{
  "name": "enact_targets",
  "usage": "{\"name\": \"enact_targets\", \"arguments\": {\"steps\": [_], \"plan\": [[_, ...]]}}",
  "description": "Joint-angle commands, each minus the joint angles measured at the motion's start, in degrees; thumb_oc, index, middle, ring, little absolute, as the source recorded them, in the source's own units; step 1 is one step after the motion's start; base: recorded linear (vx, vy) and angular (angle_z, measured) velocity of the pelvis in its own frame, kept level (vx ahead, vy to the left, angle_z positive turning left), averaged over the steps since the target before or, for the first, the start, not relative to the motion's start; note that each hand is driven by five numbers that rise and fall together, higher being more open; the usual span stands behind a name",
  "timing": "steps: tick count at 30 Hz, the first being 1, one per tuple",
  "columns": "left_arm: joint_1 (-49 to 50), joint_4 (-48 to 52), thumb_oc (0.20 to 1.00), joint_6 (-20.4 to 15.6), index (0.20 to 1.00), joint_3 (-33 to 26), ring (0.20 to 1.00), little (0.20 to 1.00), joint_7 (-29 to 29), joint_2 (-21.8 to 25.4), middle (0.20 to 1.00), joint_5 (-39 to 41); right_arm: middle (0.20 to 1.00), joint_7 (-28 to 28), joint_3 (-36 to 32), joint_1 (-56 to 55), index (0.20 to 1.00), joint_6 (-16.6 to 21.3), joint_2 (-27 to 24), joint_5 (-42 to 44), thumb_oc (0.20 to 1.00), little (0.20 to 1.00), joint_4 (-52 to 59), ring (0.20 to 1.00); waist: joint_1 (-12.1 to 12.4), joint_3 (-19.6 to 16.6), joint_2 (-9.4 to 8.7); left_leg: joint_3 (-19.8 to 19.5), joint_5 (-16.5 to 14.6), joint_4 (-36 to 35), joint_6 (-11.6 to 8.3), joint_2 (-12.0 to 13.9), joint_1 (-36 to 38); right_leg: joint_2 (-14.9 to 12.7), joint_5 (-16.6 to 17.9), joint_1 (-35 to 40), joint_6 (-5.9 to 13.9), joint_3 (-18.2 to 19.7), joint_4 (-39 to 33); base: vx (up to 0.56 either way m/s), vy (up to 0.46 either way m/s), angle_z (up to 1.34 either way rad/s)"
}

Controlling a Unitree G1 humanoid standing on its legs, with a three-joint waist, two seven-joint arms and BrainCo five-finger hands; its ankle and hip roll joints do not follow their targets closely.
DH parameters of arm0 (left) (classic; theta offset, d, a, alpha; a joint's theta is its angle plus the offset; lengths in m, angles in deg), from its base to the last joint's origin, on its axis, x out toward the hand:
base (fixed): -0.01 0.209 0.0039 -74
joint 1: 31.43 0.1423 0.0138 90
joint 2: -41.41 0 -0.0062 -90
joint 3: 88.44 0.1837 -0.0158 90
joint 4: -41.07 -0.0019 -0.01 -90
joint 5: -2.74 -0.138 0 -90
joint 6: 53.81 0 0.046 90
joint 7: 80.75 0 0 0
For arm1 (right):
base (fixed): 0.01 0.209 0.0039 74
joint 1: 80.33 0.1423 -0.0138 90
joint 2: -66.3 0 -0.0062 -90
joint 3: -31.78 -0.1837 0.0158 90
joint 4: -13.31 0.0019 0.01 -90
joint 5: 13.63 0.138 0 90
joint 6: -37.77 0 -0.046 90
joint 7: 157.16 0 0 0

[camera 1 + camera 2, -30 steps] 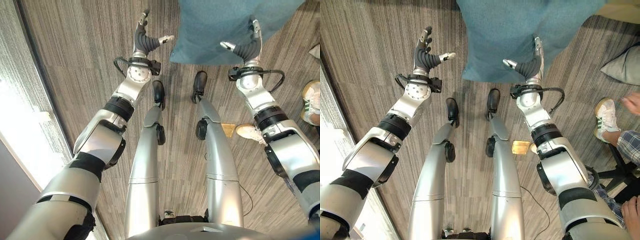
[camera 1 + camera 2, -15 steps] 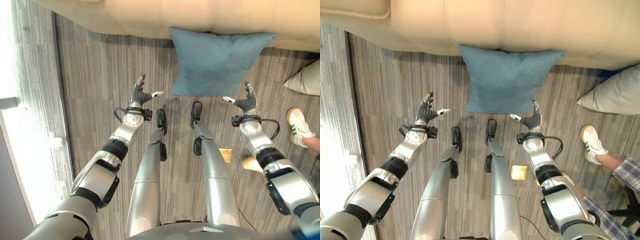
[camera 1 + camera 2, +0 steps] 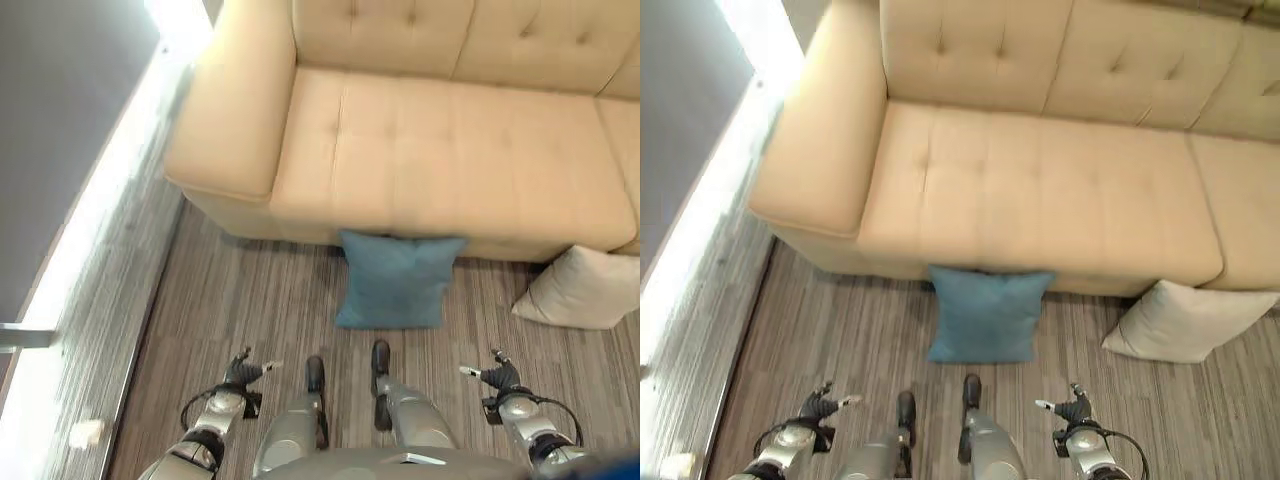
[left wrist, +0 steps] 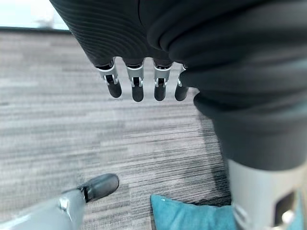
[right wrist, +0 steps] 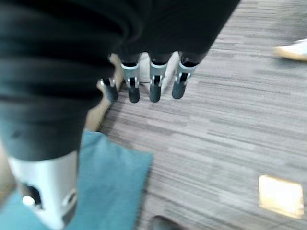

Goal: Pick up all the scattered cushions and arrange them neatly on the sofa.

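Note:
A blue cushion (image 3: pixel 392 280) stands on the carpet, leaning against the front of the beige sofa (image 3: pixel 440 150). A pale grey cushion (image 3: pixel 585 288) lies on the floor to its right, also against the sofa. My left hand (image 3: pixel 243 372) and right hand (image 3: pixel 497 374) hover low over the carpet, one on each side and well short of the blue cushion. Both are open and hold nothing. The left wrist view shows straight fingers (image 4: pixel 137 88) and a corner of the blue cushion (image 4: pixel 192 215). Straight fingers (image 5: pixel 154 87) also show in the right wrist view, above the blue cushion (image 5: pixel 110 187).
The sofa's seat is bare, with a wide armrest (image 3: pixel 235 110) at its left end. A bright strip of window or wall (image 3: pixel 90 240) runs along the left. A person's white shoe (image 5: pixel 293 50) and a small yellowish square (image 5: pixel 280 196) sit on the carpet by my right arm.
The camera has swung up from the floor to the sofa, so the whole picture has shifted. Both hands stay open and now show farther from the blue cushion.

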Motion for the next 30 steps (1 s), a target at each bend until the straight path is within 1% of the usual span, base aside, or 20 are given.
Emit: {"name": "enact_targets", "arguments": {"steps": [1, 4, 5, 8, 10, 11, 12, 13, 14, 15, 19, 20, 23, 25, 26, 27, 28, 30], "plan": [[-2.16, -1.49, 1.0, 0.39, 1.0, -0.82, 1.0, 1.0, -1.42, -1.13, 1.0, -4.95, 1.0, 0.71, -1.87, 1.67, 1.0, -0.25, -1.54, -1.09, 1.0, 1.0, 0.8, 1.0, 0.06, 2.12, 1.02, -1.18, -1.52, 2.26, -2.05, -0.35, -1.56, -1.1, -2.07, -0.42, 5.0, 0.68, 5.51, 0.06, 0.1, -0.39], [-1.23, -2.41, 1.0, 0.89, 1.0, -0.52, 1.0, 1.0, -2.0, -1.45, 1.0, -7.53, 1.0, 1.33, -2.2, 1.03, 1.0, -0.37, -1.34, -1.14, 1.0, 1.0, 0.49, 1.0, 0.04, 1.62, 1.23, -0.4, -1.84, 1.34, -1.36, -0.3, 1.02, -0.59, -2.55, 0.32, 5.65, 1.91, 7.55, 0.02, 0.071, -0.45], [-1.19, -2.25, 1.0, 0.8, 1.0, -0.35, 1.0, 1.0, -2.14, -1.55, 1.0, -8.01, 1.0, 1.79, -2.13, 0.87, 1.0, -0.46, -1.13, -1.11, 1.0, 1.0, 0.15, 1.0, -0.21, 1.61, 1.37, -0.43, -1.86, 1.05, -1.15, -0.19, 2.02, -0.21, -2.92, 0.27, 6.01, 3.1, 9.42, -0.03, 0.019, -0.53], [-1.04, -1.97, 1.0, 0.7, 1.0, -0.63, 1.0, 1.0, -2.09, -1.62, 1.0, -7.78, 1.0, 1.91, -2.22, 0.78, 1.0, -0.63, -1.07, -1.22, 1.0, 1.0, -0.42, 1.0, -0.19, 1.72, 1.71, -0.37, -1.8, 0.83, -1.06, 0.26, 2.79, -0.26, -3.03, 0.13, 6.29, 4.14, 10.71, -0.02, -0.041, -0.27], [-0.93, -2.17, 1.0, 0.73, 1.0, -1.01, 1.0, 1.0, -1.85, -1.49, 1.0, -8.13, 1.0, 2.17, -2.48, 0.49, 1.0, -0.79, -1.01, -1.26, 1.0, 1.0, -1.05, 1.0, -0.04, 1.27, 1.96, -0.34, -1.78, 0.26, -1.32, 1.3, 3.76, -1.67, -2.77, 0.98, 6.24, 4.75, 10.57, 0.0, -0.133, -0.05], [-1.0, -2.5, 1.0, 0.78, 1.0, -1.24, 1.0, 1.0, -1.69, -1.43, 1.0, -8.25, 1.0, 2.24, -2.56, 0.46, 1.0, -0.85, -0.96, -1.3, 1.0, 1.0, -1.08, 1.0, 0.15, 1.15, 1.9, -0.22, -1.75, 0.1, -1.51, 1.66, 3.92, -2.32, -2.64, 1.41, 6.24, 4.42, 10.28, 0.0, -0.091, -0.1], [-1.01, -2.51, 1.0, 0.78, 1.0, -1.24, 1.0, 1.0, -1.69, -1.43, 1.0, -8.25, 1.0, 2.24, -2.56, 0.46, 1.0, -0.85, -0.96, -1.3, 1.0, 1.0, -1.08, 1.0, 0.14, 1.2, 1.9, -0.23, -1.75, 0.09, -1.51, 1.66, 3.99, -2.32, -2.65, 1.48, 6.25, 4.4, 10.26, -0.04, -0.198, -0.1], [-1.05, -2.83, 1.0, 0.74, 1.0, -1.74, 1.0, 1.0, -1.48, -1.3, 1.0, -8.02, 1.0, 2.17, -2.64, 0.42, 1.0, -0.93, -0.7, -1.43, 1.0, 1.0, -1.22, 1.0, 0.74, 1.11, 1.62, 0.06, -1.71, 0.31, -2.11, 2.48, 3.78, -3.68, -2.14, 2.71, 6.51, 3.22, 8.88, -0.04, -0.239, -0.13], [-0.99, -2.91, 1.0, 0.71, 1.0, -2.06, 1.0, 1.0, -1.35, -1.12, 1.0, -7.69, 1.0, 2.19, -2.65, 0.52, 1.0, -1.01, -0.61, -1.43, 1.0, 1.0, -1.27, 1.0, 1.17, 1.1, 1.17, 0.45, -1.77, 0.55, -2.49, 2.77, 3.85, -4.3, -2.02, 4.12, 6.53, 1.71, 7.16, -0.02, -0.388, -0.01], [-0.55, -3.55, 1.0, 0.83, 1.0, -2.82, 1.0, 1.0, -1.05, -1.0, 1.0, -7.28, 1.0, 2.27, -2.76, 0.39, 1.0, -1.09, -0.43, -1.38, 1.0, 1.0, -1.7, 1.0, 1.67, 0.22, 0.56, 0.75, -1.51, 0.67, -3.31, 3.4, 3.95, -4.77, -2.49, 5.61, 6.56, 0.1, 4.97, 0.02, -0.327, -0.02], [-0.41, -3.76, 1.0, 0.46, 1.0, -3.5, 1.0, 1.0, -0.71, -1.47, 1.0, -5.87, 1.0, 2.23, -2.77, -0.09, 1.0, -0.72, -0.64, -0.86, 1.0, 1.0, -1.39, 1.0, 1.37, -0.04, 0.63, 0.44, 0.77, -0.4, -5.63, 5.87, 3.53, -2.77, -4.09, 6.43, 5.57, -0.42, 3.56, 0.0, -0.291, 0.01], [-0.7, -3.48, 1.0, 0.59, 1.0, -3.4, 1.0, 1.0, -0.84, -1.77, 1.0, -4.82, 1.0, 2.09, -3.06, -0.79, 1.0, -0.64, -0.63, -0.12, 1.0, 1.0, -1.0, 1.0, 0.79, 0.05, 0.67, -0.44, 1.89, -0.04, -6.66, 7.24, 2.08, -1.48, -5.16, 6.87, 4.49, -0.88, 2.84, -0.03, -0.33, 0.38], [-0.4, -3.01, 1.0, 0.54, 1.0, -3.33, 1.0, 1.0, -0.99, -2.43, 1.0, -3.65, 1.0, 2.18, -2.85, -1.83, 1.0, -0.4, -0.39, 0.27, 1.0, 1.0, -1.62, 1.0, 0.47, 0.14, 0.56, -1.55, 1.75, 2.35, -7.04, 8.44, 1.01, -0.09, -6.12, 8.25, 2.92, -1.86, 1.96, 0.01, -0.227, 0.72], [-0.39, -2.99, 1.0, 0.67, 1.0, -2.97, 1.0, 1.0, -1.07, -2.91, 1.0, -3.48, 1.0, 2.21, -2.71, -1.96, 1.0, -0.39, -0.57, 0.46, 1.0, 1.0, -1.81, 1.0, 0.35, 0.55, 0.31, -2.18, 1.25, 5.13, -6.78, 8.04, 0.11, 0.09, -6.27, 8.9, 2.23, -1.93, 1.59, 0.02, -0.119, 0.48], [-0.36, -3.19, 1.0, 0.67, 1.0, -2.59, 1.0, 1.0, -1.14, -3.4, 1.0, -3.68, 1.0, 2.24, -2.51, -1.9, 1.0, -0.22, -0.6, 0.59, 1.0, 1.0, -2.1, 1.0, 0.45, 0.67, 0.22, -2.76, 0.71, 6.06, -6.31, 6.46, -0.48, 0.41, -6.51, 9.56, 1.8, -1.79, 1.18, 0.04, -0.083, 0.16], [-0.28, -3.24, 1.0, 0.7, 1.0, -2.54, 1.0, 1.0, -1.27, -3.53, 1.0, -3.62, 1.0, 2.34, -2.41, -1.96, 1.0, -0.21, -0.68, 0.61, 1.0, 1.0, -2.24, 1.0, 0.44, 0.48, 0.23, -2.59, 0.56, 5.69, -5.97, 5.73, -0.51, 0.5, -6.58, 9.9, 1.84, -1.98, 0.9, 0.09, -0.061, -0.01], [-0.12, -3.35, 1.0, 0.78, 1.0, -2.38, 1.0, 1.0, -1.38, -3.7, 1.0, -4.09, 1.0, 2.38, -2.36, -2.03, 1.0, -0.34, -0.74, 0.51, 1.0, 1.0, -2.29, 1.0, 0.27, 0.09, 0.36, -1.29, 0.58, 4.9, -5.26, 4.53, -0.62, 0.63, -6.93, 10.07, 1.86, -2.25, 0.96, 0.09, -0.007, -0.05], [-0.25, -3.28, 1.0, 0.94, 1.0, -2.39, 1.0, 1.0, -1.33, -3.75, 1.0, -4.27, 1.0, 2.25, -2.39, -1.68, 1.0, -0.47, -0.75, 0.72, 1.0, 1.0, -2.25, 1.0, 0.51, 0.18, 0.34, -0.31, 0.63, 5.32, -4.89, 3.23, -2.2, 0.78, -7.21, 9.66, 1.78, -1.76, 1.44, 0.04, 0.017, 0.11]]}}
